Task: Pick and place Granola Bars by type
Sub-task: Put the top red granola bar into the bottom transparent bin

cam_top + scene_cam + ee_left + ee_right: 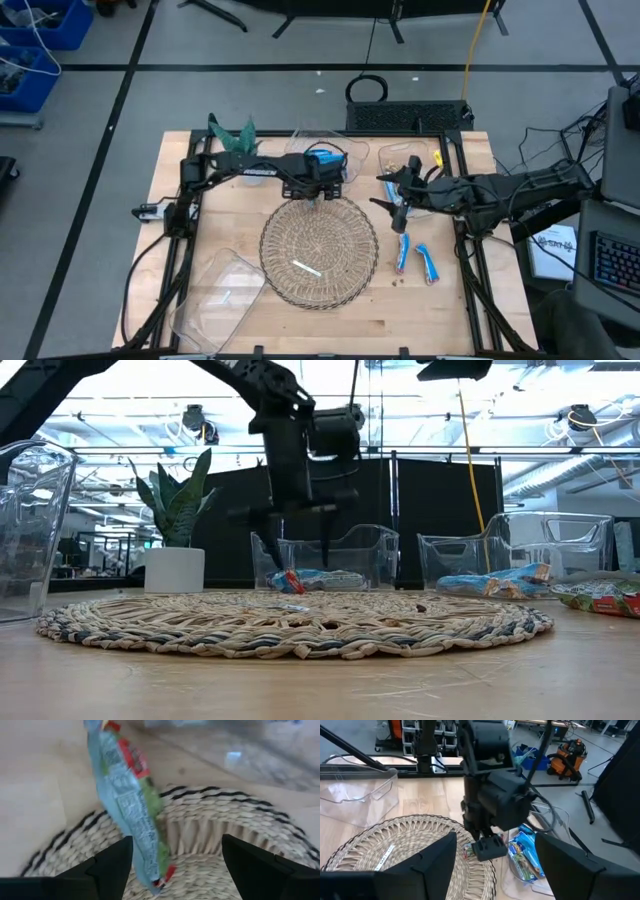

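Observation:
My left gripper [320, 193] [175, 865] hangs open over the far rim of the woven mat [320, 245]. A silvery-blue bar with green and red print [132, 805] [467, 851] lies below it, half on the mat's rim and half on the table, close to one finger [112, 865]. I see no touch. My right gripper [392, 195] [495, 865] is open, above the table right of the mat, facing the left arm. Bright blue bars [525, 855] [325, 578] lie in a clear bin [322, 160]. Two blue bars [415, 257] lie on the table right of the mat.
A second clear bin [510, 555] at the far edge holds bars too. A thin white stick [305, 267] lies on the mat. A large clear container [220, 290] sits near the table's left front. A potted plant [232, 135] stands at the far left.

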`<state>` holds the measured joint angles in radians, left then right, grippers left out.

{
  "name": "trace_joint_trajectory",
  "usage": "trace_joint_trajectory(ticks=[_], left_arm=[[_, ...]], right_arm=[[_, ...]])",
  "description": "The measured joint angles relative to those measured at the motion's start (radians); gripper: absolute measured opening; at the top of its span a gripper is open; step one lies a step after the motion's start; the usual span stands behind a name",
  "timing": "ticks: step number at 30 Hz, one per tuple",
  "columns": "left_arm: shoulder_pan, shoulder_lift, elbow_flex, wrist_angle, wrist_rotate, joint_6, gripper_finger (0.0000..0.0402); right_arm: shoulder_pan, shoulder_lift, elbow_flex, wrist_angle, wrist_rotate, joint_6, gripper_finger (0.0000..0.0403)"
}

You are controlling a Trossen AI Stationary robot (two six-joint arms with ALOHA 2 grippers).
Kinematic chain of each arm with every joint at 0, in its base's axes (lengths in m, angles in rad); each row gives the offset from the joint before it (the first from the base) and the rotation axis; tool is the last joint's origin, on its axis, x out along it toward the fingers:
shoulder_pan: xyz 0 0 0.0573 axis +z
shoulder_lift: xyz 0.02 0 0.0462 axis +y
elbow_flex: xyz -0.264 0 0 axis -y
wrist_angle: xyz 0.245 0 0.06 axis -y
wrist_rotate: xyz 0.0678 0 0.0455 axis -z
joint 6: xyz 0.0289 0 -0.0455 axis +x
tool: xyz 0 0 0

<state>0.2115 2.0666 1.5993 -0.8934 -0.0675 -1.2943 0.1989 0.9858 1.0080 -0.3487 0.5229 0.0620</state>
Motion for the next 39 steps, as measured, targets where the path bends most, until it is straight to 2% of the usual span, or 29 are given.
trace_joint_trajectory(ticks=[5, 11, 14, 17, 20, 21, 25, 33, 39], left_arm=[[-0.003, 0.004, -0.073, 0.052, 0.016, -0.064, 0.0296], [-0.005, 0.003, -0.123, 0.088, 0.022, -0.091, 0.0247], [-0.005, 0.002, -0.126, 0.101, 0.022, -0.090, 0.0195], [-0.005, 0.002, -0.127, 0.119, 0.022, -0.054, 0.0119], [-0.006, 0.002, -0.127, 0.146, 0.021, -0.007, 0.0037], [-0.008, 0.002, -0.125, 0.149, 0.019, 0.003, 0.0025], [-0.016, 0.002, -0.117, 0.157, -0.001, 0.015, 0.0031], [-0.068, -0.068, -0.114, 0.156, -0.015, 0.086, 0.0017], [-0.160, -0.172, -0.115, 0.126, -0.042, 0.108, 0.0016]], right_arm=[[0.000, -0.020, 0.000, -0.009, -0.003, -0.007, 0.0263], [0.000, -0.032, 0.000, -0.031, -0.005, -0.002, 0.0263], [0.002, -0.035, 0.000, -0.101, -0.056, 0.079, 0.0263], [0.024, -0.030, 0.000, -0.241, -0.138, 0.195, 0.0263], [0.075, -0.011, 0.000, -0.405, -0.179, 0.230, 0.0263], [0.094, -0.001, 0.000, -0.453, -0.181, 0.228, 0.0263], [0.165, 0.048, 0.000, -0.543, -0.188, 0.180, 0.0263], [0.222, 0.189, 0.000, -0.546, -0.190, 0.025, 0.0263], [0.214, 0.296, 0.000, -0.526, -0.342, -0.136, 0.0265]])
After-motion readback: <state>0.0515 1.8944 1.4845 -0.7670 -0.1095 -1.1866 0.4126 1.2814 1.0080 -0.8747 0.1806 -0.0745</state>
